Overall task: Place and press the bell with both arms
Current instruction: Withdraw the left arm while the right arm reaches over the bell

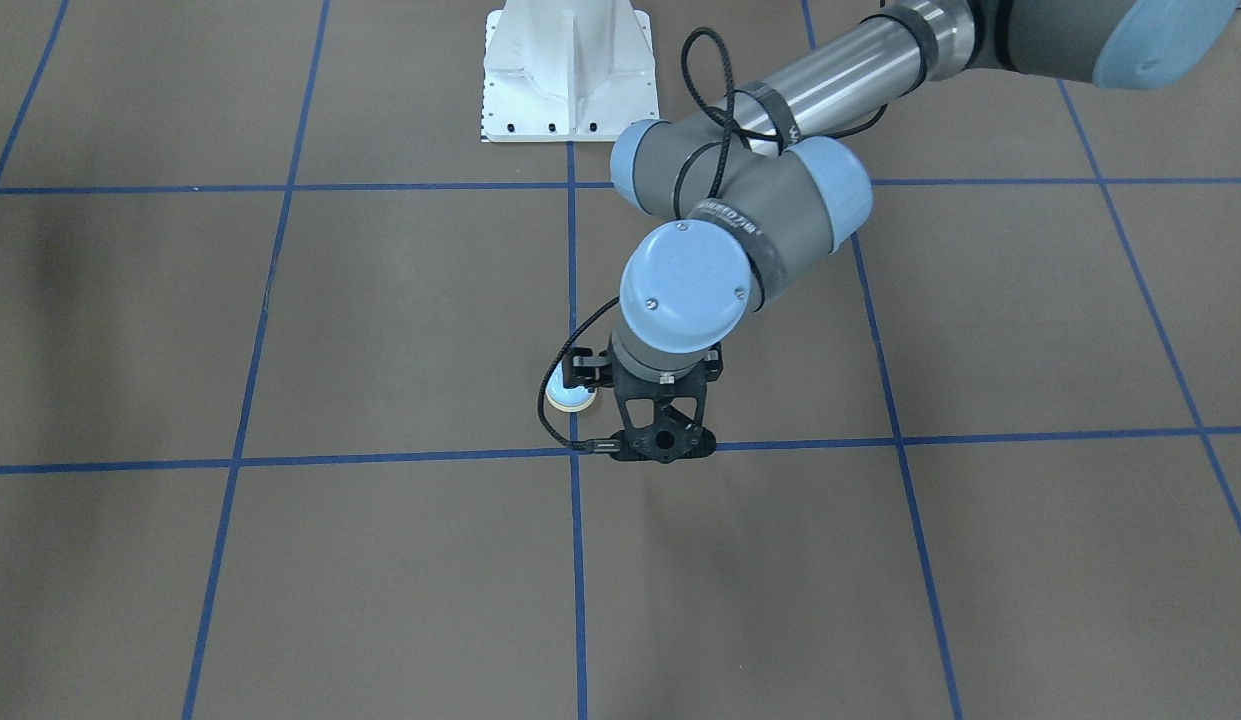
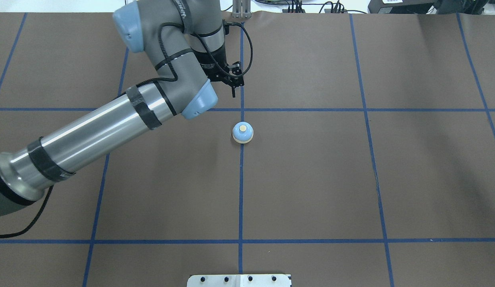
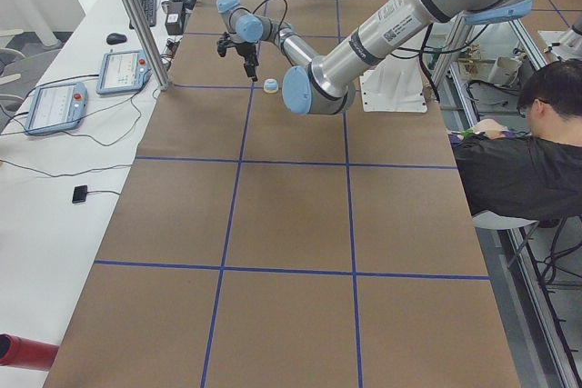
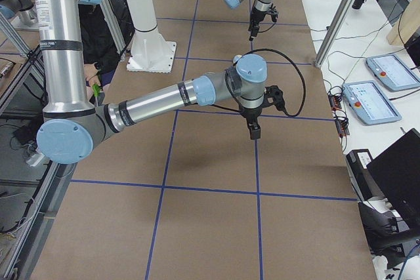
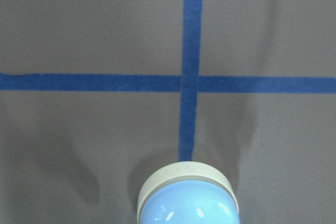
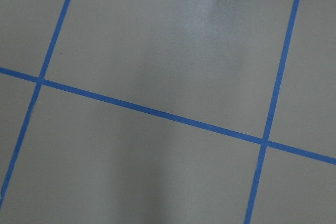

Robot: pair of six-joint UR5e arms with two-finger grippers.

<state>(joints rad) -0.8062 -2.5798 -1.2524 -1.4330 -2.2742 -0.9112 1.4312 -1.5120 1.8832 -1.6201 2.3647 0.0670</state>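
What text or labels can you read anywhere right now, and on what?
No text can be read.
left arm: white lettering on its black wrist band, too blurred.
Same arm's silver tube, left side view: dark print, too small.
bell: no markings visible.
pendant screens: too small.

No text on the arm (image 1: 740, 215) or elsewhere is sharp enough to read.

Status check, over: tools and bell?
Left tool looks open, empty, hovering beyond bell. Right tool far off, state unclear. Bell upright on table, free. Nothing in the way.
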